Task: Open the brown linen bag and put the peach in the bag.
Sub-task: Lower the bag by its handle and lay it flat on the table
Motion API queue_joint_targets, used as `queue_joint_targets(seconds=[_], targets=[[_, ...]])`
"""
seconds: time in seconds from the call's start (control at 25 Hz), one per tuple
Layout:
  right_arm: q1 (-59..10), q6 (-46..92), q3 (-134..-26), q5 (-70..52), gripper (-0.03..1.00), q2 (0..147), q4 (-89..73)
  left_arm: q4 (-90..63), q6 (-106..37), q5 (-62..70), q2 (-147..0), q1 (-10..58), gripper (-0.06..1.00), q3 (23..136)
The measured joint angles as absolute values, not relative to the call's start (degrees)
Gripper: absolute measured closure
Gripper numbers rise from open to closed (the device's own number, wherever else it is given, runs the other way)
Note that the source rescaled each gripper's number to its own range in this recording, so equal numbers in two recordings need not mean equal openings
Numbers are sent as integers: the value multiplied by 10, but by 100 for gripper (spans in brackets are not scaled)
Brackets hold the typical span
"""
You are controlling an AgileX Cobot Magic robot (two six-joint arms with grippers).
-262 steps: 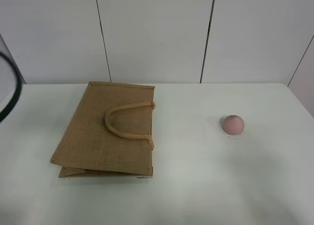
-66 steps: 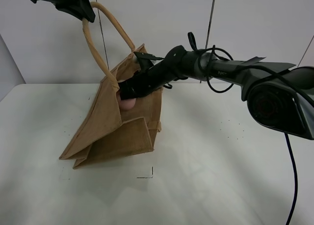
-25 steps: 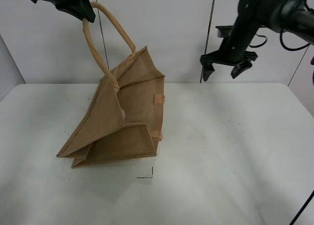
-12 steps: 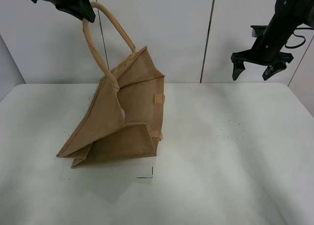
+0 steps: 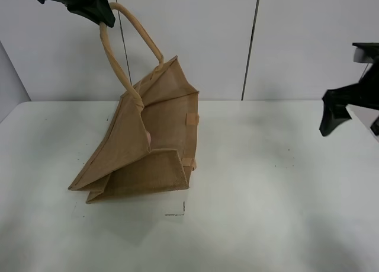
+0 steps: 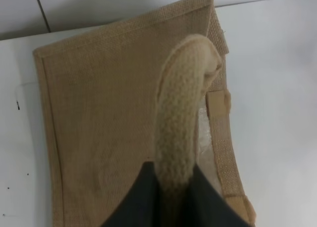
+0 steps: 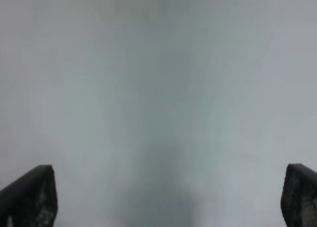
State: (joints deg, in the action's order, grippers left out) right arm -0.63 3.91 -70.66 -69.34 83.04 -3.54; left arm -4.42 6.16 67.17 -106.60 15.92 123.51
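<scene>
My left gripper (image 5: pixel 99 16) is shut on a beige loop handle (image 5: pixel 124 44) and holds the brown linen bag (image 5: pixel 160 115) up by it, high at the back left. The bag hangs tilted with its mouth spread open toward the right and its lower part resting on the table. In the left wrist view the handle (image 6: pixel 184 108) rises from between my fingers (image 6: pixel 143 202) over the bag (image 6: pixel 99 118). A thin pink sliver (image 5: pixel 147 138), probably the peach, shows inside the mouth. My right gripper (image 5: pixel 352 118) is open and empty at the far right, well away from the bag. Its fingertips (image 7: pixel 29 197) stand wide apart.
The white table (image 5: pixel 254 189) stretches between the bag and the right gripper. A white panelled wall (image 5: pixel 207 41) stands behind. The table's back edge runs just behind the bag.
My right gripper has moved right and down, away from the bag, to the right edge of the exterior view. My left gripper has moved up and lifted the bag by its handle.
</scene>
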Motion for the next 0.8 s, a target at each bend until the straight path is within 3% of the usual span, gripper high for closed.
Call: queue_joint_targets(seconds=[0.44, 0.8], targets=[[-6, 40, -386, -669, -3, 411, -35, -44, 61, 672, -1066, 159, 94, 1235], [-6, 33, -283, -592, -3, 124, -35, -44, 61, 672, -1066, 159, 94, 1235]])
